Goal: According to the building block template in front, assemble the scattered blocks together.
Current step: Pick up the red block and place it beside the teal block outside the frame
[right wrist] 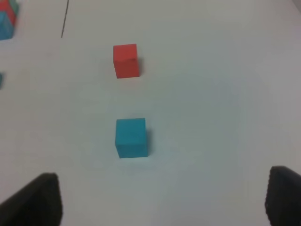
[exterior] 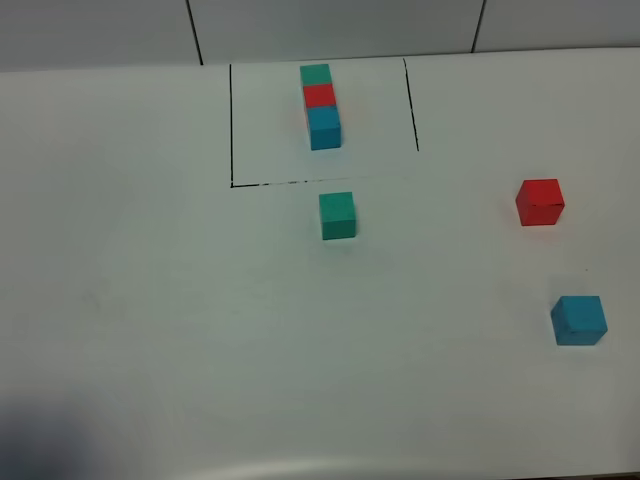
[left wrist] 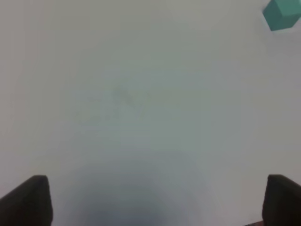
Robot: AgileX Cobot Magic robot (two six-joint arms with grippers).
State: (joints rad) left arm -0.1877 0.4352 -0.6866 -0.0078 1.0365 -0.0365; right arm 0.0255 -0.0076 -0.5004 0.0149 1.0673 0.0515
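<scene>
The building block template (exterior: 321,105), a green, red and blue row inside thin black lines, lies at the far middle of the table. The scattered blocks lie apart. The teal-green cube (exterior: 337,215) sits just in front of the frame, the red cube (exterior: 540,202) at the right, and the blue cube (exterior: 579,320) nearer at the right. My left gripper (left wrist: 160,202) is open and empty over bare table, with the green cube (left wrist: 282,14) far from it. My right gripper (right wrist: 162,197) is open and empty. The blue cube (right wrist: 131,137) lies ahead of it and the red cube (right wrist: 126,60) beyond that. Neither gripper shows in the exterior high view.
The white table (exterior: 150,300) has its front edge along the bottom of the exterior high view. A dark blurred patch (exterior: 40,445) lies at the near left corner. A corner of the template (right wrist: 5,21) and a black line (right wrist: 65,19) show in the right wrist view.
</scene>
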